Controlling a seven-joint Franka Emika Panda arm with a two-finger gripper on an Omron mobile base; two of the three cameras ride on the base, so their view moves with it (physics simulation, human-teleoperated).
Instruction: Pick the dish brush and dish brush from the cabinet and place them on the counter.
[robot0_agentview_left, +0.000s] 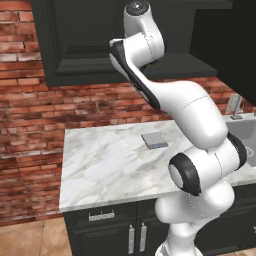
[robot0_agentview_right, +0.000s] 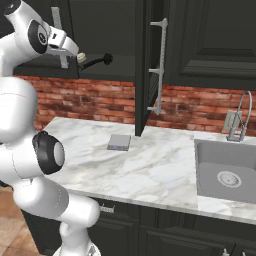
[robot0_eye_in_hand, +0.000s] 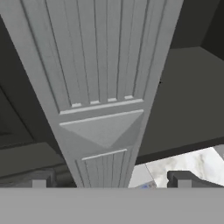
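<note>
Before me the counter (robot0_agentview_left: 100, 165) is a wide white marble slab with grey veins; a flat grey square pad (robot0_agentview_right: 119, 142) lies on it toward the back, left of the sink basin (robot0_agentview_right: 227, 172) set into it.

Kitchen: sink (robot0_agentview_right: 225, 172), marble counter (robot0_agentview_right: 160, 170), cabinet (robot0_agentview_right: 210, 40).
</note>
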